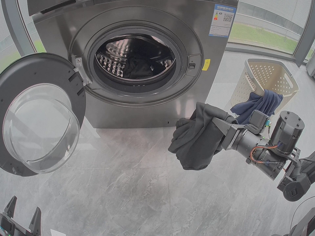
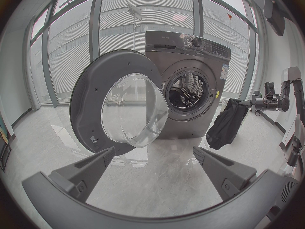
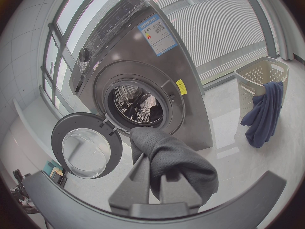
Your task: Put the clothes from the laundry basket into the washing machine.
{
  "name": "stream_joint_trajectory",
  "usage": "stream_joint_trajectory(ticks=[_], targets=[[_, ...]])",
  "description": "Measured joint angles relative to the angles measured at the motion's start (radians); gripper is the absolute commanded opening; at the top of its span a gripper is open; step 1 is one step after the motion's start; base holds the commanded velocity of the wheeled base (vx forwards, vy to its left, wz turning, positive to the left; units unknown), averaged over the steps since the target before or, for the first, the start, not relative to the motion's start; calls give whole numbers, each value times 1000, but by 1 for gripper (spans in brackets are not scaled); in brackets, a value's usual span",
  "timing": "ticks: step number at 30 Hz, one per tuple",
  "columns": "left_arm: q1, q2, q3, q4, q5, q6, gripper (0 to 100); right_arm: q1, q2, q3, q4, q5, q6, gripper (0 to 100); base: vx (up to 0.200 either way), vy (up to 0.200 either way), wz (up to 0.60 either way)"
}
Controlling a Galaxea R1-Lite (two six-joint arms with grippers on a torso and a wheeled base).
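Note:
A grey washing machine [image 1: 137, 13] stands ahead with its round door [image 1: 39, 115] swung wide to the left. Dark clothes [image 1: 139, 68] lie inside the drum. My right gripper [image 1: 219, 126] is shut on a dark grey garment [image 1: 197, 138], which hangs above the floor in front of the machine's lower right corner. In the right wrist view that garment [image 3: 173, 158] drapes over the fingers [image 3: 135, 182]. A beige laundry basket [image 1: 267, 79] stands at the right with a navy garment [image 1: 259, 105] hanging over its rim. My left gripper [image 2: 152, 170] is open, low at the front left.
Grey marble floor [image 1: 131, 181] spreads between me and the machine. The open door [image 2: 117, 102] juts out over the floor on the left. Glass walls [image 2: 70, 48] surround the room behind the machine.

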Motion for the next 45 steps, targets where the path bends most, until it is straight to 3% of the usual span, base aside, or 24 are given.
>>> stream_joint_trajectory(ticks=[6, 15, 24, 29, 45], targets=[[0, 0, 0, 0, 0, 0, 100, -15, -1, 24, -2, 35, 0, 0, 0, 0, 0], [0, 0, 0, 0, 0, 0, 100, -17, 0, 33, -3, 42, 44, 0, 0, 0, 0], [0, 0, 0, 0, 0, 0, 100, -76, -1, 14, -4, 83, 107, 0, 0, 0, 0], [0, 0, 0, 0, 0, 0, 100, -96, -2, 21, -5, 127, 104, 0, 0, 0, 120], [0, 0, 0, 0, 0, 1, 100, -61, -2, 29, -8, 120, 72, 0, 0, 0, 75]])
